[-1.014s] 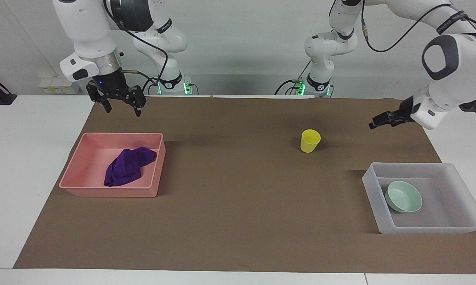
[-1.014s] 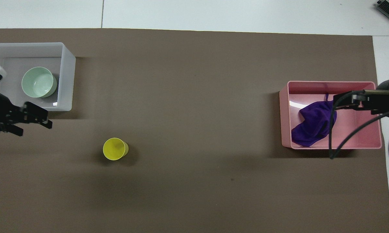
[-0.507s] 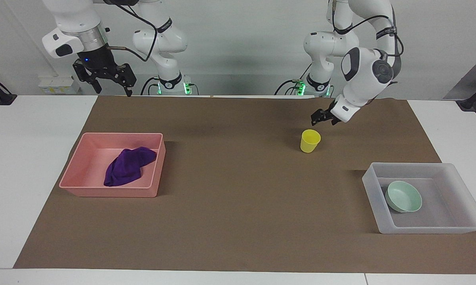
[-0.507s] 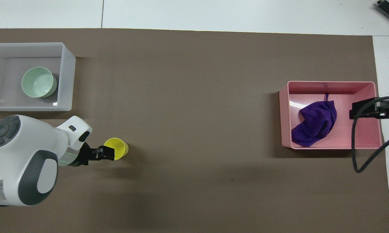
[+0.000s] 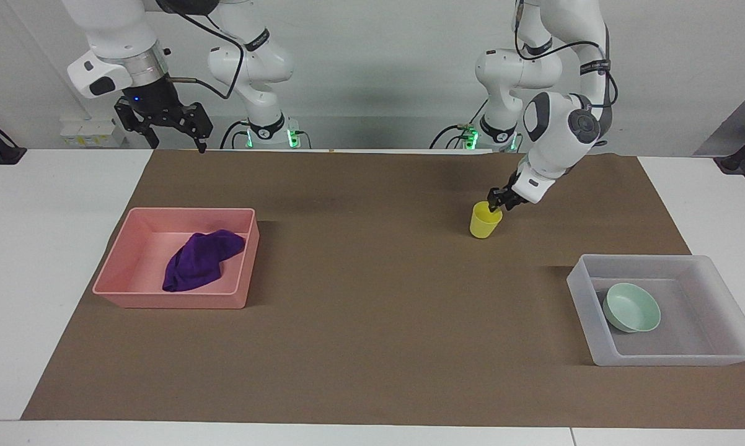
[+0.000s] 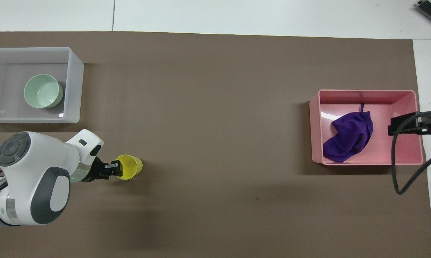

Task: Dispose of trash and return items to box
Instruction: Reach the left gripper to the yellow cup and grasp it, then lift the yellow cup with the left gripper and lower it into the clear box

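Overhead view first, biggest things down to smallest: I see the brown mat (image 6: 215, 143) covering most of the table, the pink bin (image 6: 366, 94) toward the right arm's end with the purple cloth (image 6: 349, 136) already lying in it, and the translucent box (image 6: 75, 86) toward the left arm's end with the mint bowl (image 6: 42, 90) on its floor. That leaves the yellow cup (image 5: 485, 222), upright on the mat, nearer to the robots than the box and well apart from it. My left gripper (image 5: 496, 202) is right at the cup's rim on the left side, and from above it looks as if one finger sits inside the mouth and one outside, straddling the wall; I judge it not yet clamped, but I cannot tell for certain. The cup's axis is vertical, so a rim pinch suits it. My right gripper (image 5: 165, 124) waits high over the mat's edge, fingers spread and holding nothing.
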`<state>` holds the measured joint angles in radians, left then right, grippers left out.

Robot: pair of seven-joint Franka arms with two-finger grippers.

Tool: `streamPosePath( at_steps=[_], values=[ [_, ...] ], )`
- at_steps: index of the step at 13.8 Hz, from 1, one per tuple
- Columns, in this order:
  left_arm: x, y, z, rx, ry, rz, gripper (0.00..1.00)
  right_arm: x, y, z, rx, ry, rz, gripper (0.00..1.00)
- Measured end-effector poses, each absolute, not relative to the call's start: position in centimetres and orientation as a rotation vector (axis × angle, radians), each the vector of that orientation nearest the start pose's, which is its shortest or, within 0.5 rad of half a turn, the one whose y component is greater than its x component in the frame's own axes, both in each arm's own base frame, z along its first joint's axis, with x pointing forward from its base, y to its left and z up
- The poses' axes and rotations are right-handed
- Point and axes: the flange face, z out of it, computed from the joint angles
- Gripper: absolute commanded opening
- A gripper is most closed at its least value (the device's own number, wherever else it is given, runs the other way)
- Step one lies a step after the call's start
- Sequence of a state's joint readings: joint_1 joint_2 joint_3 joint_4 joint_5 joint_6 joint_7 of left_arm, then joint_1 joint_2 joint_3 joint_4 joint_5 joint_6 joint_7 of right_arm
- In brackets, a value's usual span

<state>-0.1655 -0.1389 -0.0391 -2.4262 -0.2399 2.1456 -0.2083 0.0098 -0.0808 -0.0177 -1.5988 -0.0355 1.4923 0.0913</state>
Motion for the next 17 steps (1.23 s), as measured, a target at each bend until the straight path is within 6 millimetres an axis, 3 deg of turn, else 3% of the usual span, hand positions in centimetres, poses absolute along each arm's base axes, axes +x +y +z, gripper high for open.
streamPosePath(
  at_steps=[2, 4, 6, 7, 9, 11, 13, 15, 17],
  values=[
    [44.4, -10.2, 34.6, -3.268, -0.255, 0.305, 0.00, 52.1, -1.1, 64.8, -3.172, 0.165, 0.039, 1.00],
    [45.2, -10.7, 35.9, -3.279, -0.332, 0.300, 0.00, 52.1, -1.0, 64.9, -3.172, 0.163, 0.035, 1.00],
    [46.2, -10.5, 38.3, -3.272, -0.395, 0.343, 0.00, 52.2, -1.0, 64.9, -3.172, 0.163, 0.036, 1.00],
    [47.0, -9.7, 40.3, -3.272, -0.422, 0.371, 0.00, 52.3, -1.0, 64.7, -3.172, 0.163, 0.041, 1.00],
    [49.0, -6.6, 45.4, -3.276, -0.494, 0.397, 0.00, 52.4, -1.0, 64.4, -3.173, 0.163, 0.054, 1.00],
    [51.4, -1.9, 50.9, -3.282, -0.607, 0.350, 0.00, 52.4, -1.0, 64.2, -3.173, 0.163, 0.058, 1.00],
    [54.4, 3.0, 54.4, -3.255, -0.704, 0.265, 0.00, 52.4, -1.1, 64.1, -3.173, 0.163, 0.062, 1.00],
    [57.9, 7.0, 54.9, -3.225, -0.780, 0.200, 0.00, 52.4, -1.0, 64.0, -3.173, 0.160, 0.066, 1.00],
    [61.3, 9.9, 53.6, -3.202, -0.824, 0.157, 0.00, 52.4, -0.9, 63.9, -3.173, 0.157, 0.069, 1.00]
  ],
)
